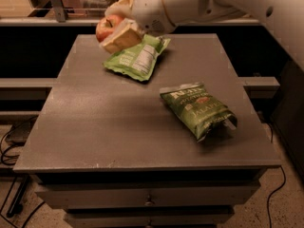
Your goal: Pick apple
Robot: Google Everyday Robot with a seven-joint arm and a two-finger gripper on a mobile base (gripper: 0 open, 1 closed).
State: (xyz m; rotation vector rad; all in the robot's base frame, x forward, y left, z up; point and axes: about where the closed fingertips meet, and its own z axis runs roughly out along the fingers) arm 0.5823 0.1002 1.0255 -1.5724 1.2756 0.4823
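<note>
Over the grey bench [118, 127] our end effector [116, 25] grips the apple [104, 28] in mid-air, so we judge picking done.

The gripper [113, 26], raised over the table's far left corner, has matt tan pads [122, 36] that look rubbery, clamped on the apple [105, 28], whose skin is smooth with a soft sheen. The arm [190, 4] wears a smooth white shell, plastic by its look and faintly glossy. The far bag [135, 58] and the near bag [199, 108] are crinkled, shiny film. The table [104, 127] top is matt grey and finely speckled.
</note>
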